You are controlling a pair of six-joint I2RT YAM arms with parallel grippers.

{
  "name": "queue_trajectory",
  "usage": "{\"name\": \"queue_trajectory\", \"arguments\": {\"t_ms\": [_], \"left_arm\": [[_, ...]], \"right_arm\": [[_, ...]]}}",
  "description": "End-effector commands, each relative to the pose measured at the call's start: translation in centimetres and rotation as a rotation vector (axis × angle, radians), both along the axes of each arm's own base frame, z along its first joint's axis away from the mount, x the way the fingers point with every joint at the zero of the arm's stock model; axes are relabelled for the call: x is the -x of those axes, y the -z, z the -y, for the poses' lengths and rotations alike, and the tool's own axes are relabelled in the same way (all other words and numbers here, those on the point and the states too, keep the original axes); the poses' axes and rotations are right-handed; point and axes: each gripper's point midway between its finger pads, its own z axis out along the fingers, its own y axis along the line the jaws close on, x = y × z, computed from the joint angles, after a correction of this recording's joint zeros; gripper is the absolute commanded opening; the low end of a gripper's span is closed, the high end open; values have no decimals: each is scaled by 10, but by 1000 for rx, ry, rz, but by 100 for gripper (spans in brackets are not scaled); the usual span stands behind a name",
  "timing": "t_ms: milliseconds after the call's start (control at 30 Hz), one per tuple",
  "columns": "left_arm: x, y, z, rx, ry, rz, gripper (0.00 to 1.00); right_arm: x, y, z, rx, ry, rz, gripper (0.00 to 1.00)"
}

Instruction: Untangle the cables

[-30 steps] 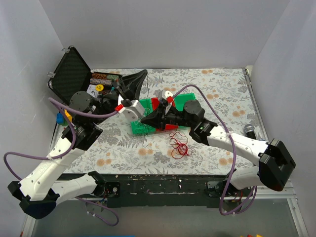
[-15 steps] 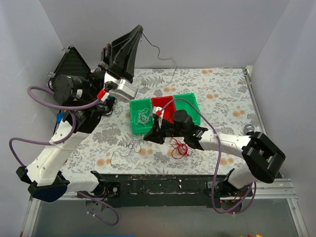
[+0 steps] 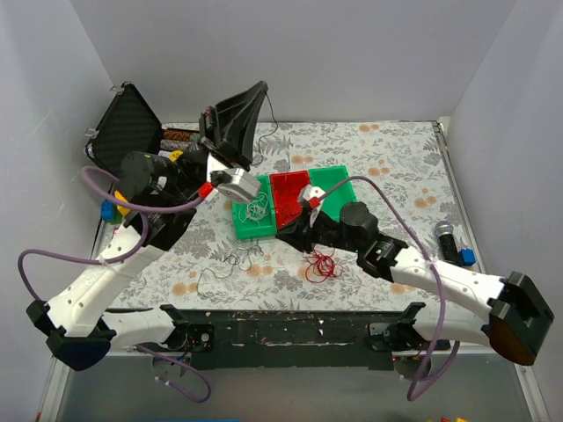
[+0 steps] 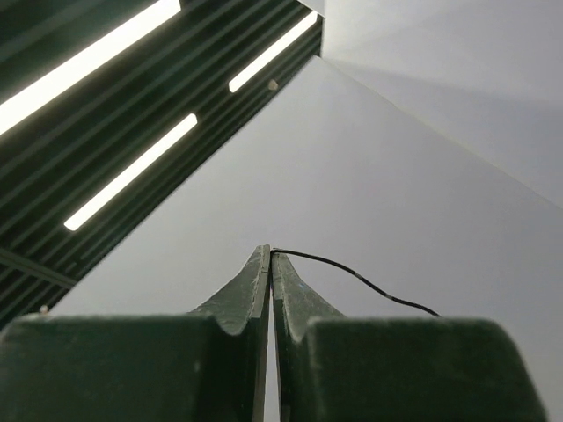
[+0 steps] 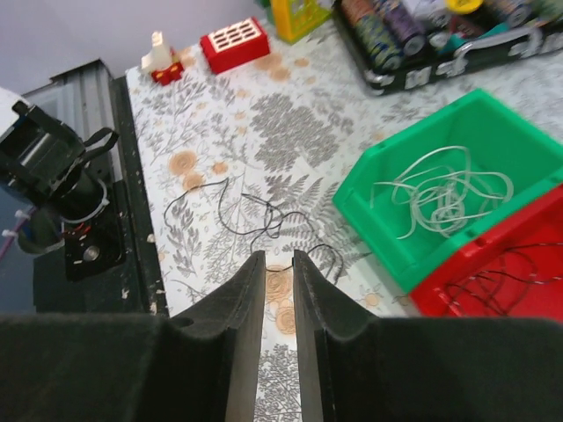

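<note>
Pale wires lie in the green bin; left gripper pinches a black strand high above it; right gripper stands slightly parted, empty; red tangle in front awaits sorting.

The right gripper, slightly parted, hovers by a black wire.

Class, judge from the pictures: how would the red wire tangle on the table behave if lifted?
The red wire tangle is thin, loose loops, so probably floppy and very light. Its strands cross, so lifting one would likely drag the rest along.
</note>
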Motion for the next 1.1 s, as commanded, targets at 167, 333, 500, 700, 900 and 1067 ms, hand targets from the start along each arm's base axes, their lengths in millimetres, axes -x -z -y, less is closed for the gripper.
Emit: {"name": "queue_trajectory", "arguments": {"t_ms": [167,333,500,700,900,1067], "left_arm": [[-35,74,27,-52,10,-172,0],[-51,95,42,-67,16,-216,0],[-64,115,54,-88,14,-250,0],[-93,140,64,-81,-47,-319,0],[-115,172,78,-97,-68,-389,0],[-138,204,87,-121,-118,-442,0]], "right_arm": [[-12,8,62,-11,266,26,20],[-16,11,75,-11,328,29,17],[-25,23,91,19,421,20,15],[-28,29,118,-26,542,-1,6],[-34,34,144,-39,666,-19,1],[-36,29,152,-59,708,-22,1]]}}
